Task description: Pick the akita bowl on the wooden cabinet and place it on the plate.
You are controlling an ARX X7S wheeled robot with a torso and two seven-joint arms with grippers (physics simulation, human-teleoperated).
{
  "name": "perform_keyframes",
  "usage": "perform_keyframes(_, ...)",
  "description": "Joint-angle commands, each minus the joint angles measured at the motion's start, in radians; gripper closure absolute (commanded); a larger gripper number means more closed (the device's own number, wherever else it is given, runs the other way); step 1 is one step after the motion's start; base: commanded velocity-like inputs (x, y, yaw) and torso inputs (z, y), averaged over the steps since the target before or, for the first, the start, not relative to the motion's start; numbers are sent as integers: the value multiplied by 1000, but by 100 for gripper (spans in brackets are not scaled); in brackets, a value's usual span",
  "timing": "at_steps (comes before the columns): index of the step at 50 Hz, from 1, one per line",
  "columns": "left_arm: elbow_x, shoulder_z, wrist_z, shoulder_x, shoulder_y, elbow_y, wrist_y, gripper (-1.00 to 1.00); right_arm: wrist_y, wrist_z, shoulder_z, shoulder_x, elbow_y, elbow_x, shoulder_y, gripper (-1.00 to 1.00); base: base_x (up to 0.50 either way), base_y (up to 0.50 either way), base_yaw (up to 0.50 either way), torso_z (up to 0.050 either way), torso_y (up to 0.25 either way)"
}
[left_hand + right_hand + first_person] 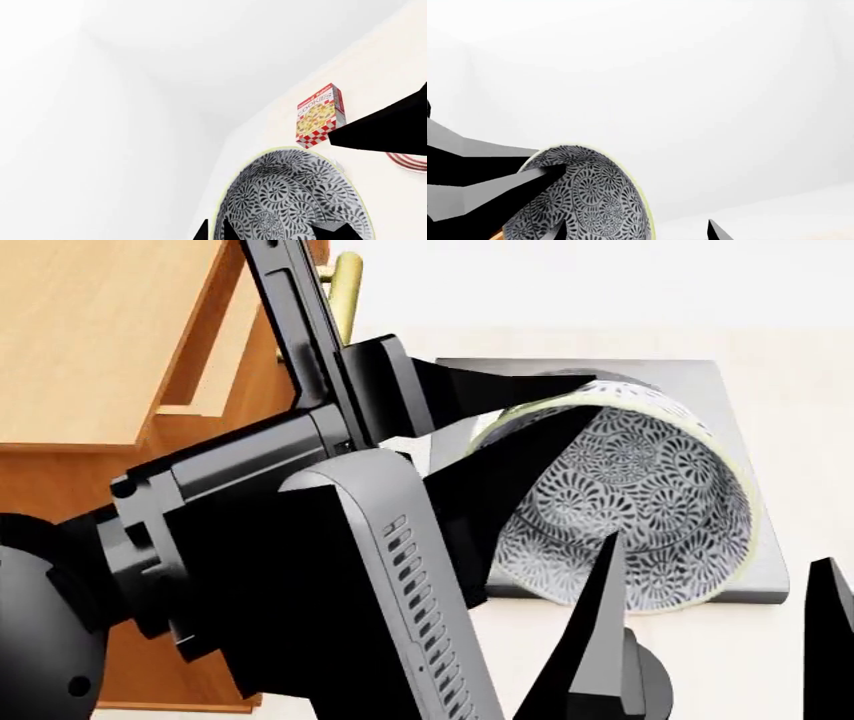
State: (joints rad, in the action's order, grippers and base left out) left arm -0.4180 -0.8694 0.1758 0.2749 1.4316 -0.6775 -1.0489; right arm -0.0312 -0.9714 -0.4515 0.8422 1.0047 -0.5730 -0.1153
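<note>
akita bowl (641, 490) tilted, dense grey lacy pattern, rim clamped in left gripper (534, 410)

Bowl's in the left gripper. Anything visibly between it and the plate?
Nothing visible. The left wrist view shows the bowl near the plate, much of its patterned inside showing past a black finger. The cookie box stands off to the side.

Black angular arm links (240, 540), grey vented cover (400, 570), pointed black fingers (594, 640).

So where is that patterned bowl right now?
The akita bowl is tilted in the left gripper, right of the wooden cabinet.
</note>
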Motion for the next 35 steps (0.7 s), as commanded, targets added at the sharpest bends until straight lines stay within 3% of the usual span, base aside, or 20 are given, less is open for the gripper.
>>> perform_keyframes(1, 3, 26, -21, 11, -10, -43, -17, 100, -1, -4, -9, 2, -2, 1, -6, -100, 0, 0, 0, 0, 0)
perform_keyframes(22, -35, 70, -49, 16, -15, -116, -72, 100, -29, 13, -26, 4, -11, 0, -3, -100, 0, 0, 0, 0, 0)
perform_keyframes(23, -35, 71, -50, 17, -15, -114, -71, 100, -34, 12, -24, 4, -11, 2, 0, 100, 0, 0, 0, 0, 0)
perform_keyframes(35, -46, 81, -57, 20, -19, -121, -79, 100, -23, -10, -21, 8, -17, -35, -10, 100, 0, 0, 0, 0, 1)
